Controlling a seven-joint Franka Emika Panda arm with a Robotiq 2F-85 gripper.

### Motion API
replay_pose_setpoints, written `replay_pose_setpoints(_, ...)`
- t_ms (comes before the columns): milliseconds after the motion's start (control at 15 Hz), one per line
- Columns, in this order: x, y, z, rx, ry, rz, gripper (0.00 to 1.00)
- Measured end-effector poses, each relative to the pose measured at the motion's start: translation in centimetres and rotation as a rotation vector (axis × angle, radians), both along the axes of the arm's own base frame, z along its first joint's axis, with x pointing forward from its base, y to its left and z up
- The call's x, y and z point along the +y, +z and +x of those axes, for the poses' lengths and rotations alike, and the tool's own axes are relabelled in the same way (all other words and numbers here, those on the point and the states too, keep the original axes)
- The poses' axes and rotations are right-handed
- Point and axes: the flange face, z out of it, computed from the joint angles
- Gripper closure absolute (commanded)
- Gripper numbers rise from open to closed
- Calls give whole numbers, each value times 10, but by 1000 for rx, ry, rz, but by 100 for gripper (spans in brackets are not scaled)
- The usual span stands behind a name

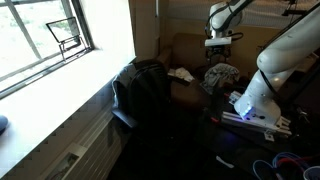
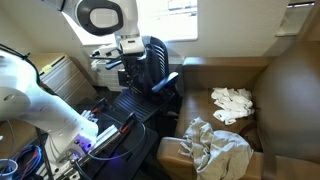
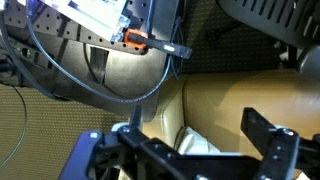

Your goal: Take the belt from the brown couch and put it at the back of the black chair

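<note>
The brown couch (image 1: 190,55) stands behind the black chair (image 1: 138,90); both also show in an exterior view, the couch (image 2: 285,90) and the chair (image 2: 152,62). My gripper (image 1: 222,42) hangs high above the couch seat and appears beside the chair's back in an exterior view (image 2: 130,62). In the wrist view the gripper (image 3: 195,135) is open and empty over the tan couch leather (image 3: 230,100). I cannot make out a belt in any view. A white crumpled cloth (image 3: 195,148) lies below the jaws.
The white cloth (image 2: 232,103) and a grey-white bundle of fabric (image 2: 215,145) lie on the couch. The robot base with cables (image 2: 95,135) stands by the chair. A window and sill (image 1: 60,60) are beside the chair.
</note>
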Motion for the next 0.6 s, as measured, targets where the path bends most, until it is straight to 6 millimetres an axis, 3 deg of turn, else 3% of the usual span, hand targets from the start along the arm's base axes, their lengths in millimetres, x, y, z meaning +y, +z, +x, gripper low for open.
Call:
replay_pose_setpoints(67,-15,1,-2,-17,-47,-26,0)
replay_pose_setpoints(200,-66,0,-24,-54,-157,-69,0)
replay_pose_setpoints(467,-163,-3,-98,-96,-412,-128,0)
replay_pose_setpoints(600,-190,-7,-122,-81,-483,-138,0)
